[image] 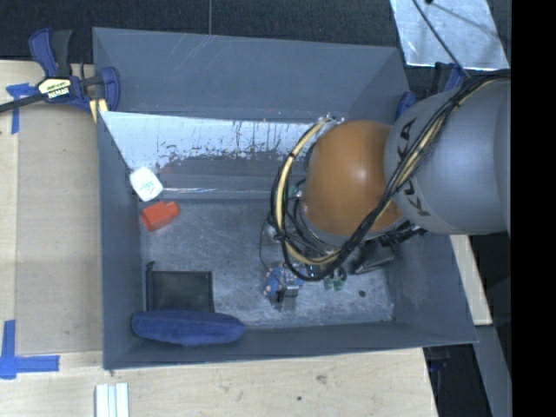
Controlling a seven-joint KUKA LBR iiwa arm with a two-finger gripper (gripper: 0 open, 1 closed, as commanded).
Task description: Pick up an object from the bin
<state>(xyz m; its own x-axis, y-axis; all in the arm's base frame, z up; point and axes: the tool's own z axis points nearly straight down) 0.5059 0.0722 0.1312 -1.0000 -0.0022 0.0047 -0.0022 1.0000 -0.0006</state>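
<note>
My tool hangs low over bare floor in the grey metal bin, near its front wall; I cannot tell how wide it stands. Nearest, toward the view's left, lie a flat black square pad and a soft blue oblong bundle; a small orange block and a small white block sit farther back.

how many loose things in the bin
4, all left: white piece, orange block below it, black square, blue roll in front of that. The arm may hide more.
</note>
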